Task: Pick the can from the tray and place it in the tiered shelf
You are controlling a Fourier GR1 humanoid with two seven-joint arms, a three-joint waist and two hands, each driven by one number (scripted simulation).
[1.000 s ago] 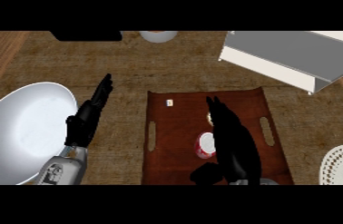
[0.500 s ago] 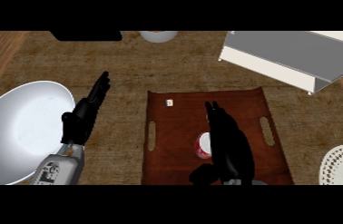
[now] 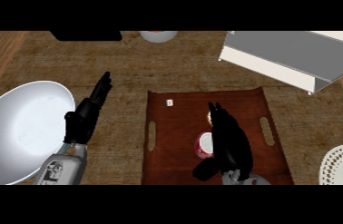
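Head view only. One brown tray (image 3: 181, 128) at lower centre with two slot handles and one small white bit (image 3: 169, 102) near its top left corner. One can (image 3: 204, 145), red and white, lies on the tray, lower middle, touching the right hand (image 3: 230, 141). Right hand over the tray, fingers straight toward the top, thumb curled below the can; not closed round it. Left hand (image 3: 85, 116) at left, released, fingers straight, beside one large white bowl (image 3: 30, 128). One grey-white shelf (image 3: 288, 55) upper right. One round pale thing (image 3: 159, 35) and one dark thing (image 3: 87, 35) at top edge. One white plate (image 3: 333, 166) at right edge.
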